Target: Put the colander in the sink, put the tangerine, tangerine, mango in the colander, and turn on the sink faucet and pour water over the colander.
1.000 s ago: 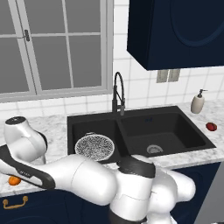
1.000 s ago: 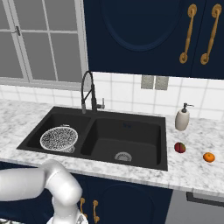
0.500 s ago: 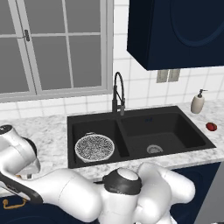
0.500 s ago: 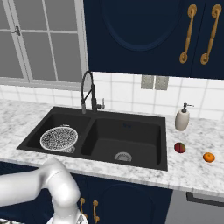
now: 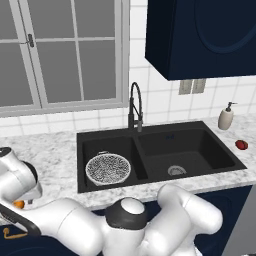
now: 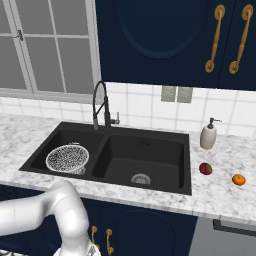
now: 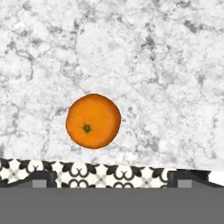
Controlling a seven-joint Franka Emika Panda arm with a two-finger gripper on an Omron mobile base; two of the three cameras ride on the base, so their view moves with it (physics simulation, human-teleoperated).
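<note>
1. Left base view: the colander (image 5: 108, 169) is seen in the left basin of the sink (image 5: 210, 155), which is set into the marble counter (image 5: 55, 160). The faucet (image 5: 135, 107) stands behind the divider between the basins. The mango (image 5: 241, 145) lies on the counter just right of the sink, near the soap bottle (image 5: 226, 117). A tangerine (image 5: 18, 204) is glimpsed at the far left, partly hidden by the arm.

2. Right base view: the colander (image 6: 67, 159) is again seen in the left basin of the sink (image 6: 186, 170). The mango (image 6: 205, 168) rests just right of the sink, below the soap bottle (image 6: 208, 135). A second tangerine (image 6: 239, 179) lies near the mango, further right. The faucet (image 6: 101, 105) is seen behind the basins.

3. Hand view: the jaws (image 7: 112, 180) are spread fully wide and nothing is held. A tangerine (image 7: 93, 121) lies on the counter (image 7: 166, 65) ahead of the two tips, apart from both and nearer the left tip. The counter edge and patterned floor (image 7: 100, 173) are seen between fruit and tips.
</note>
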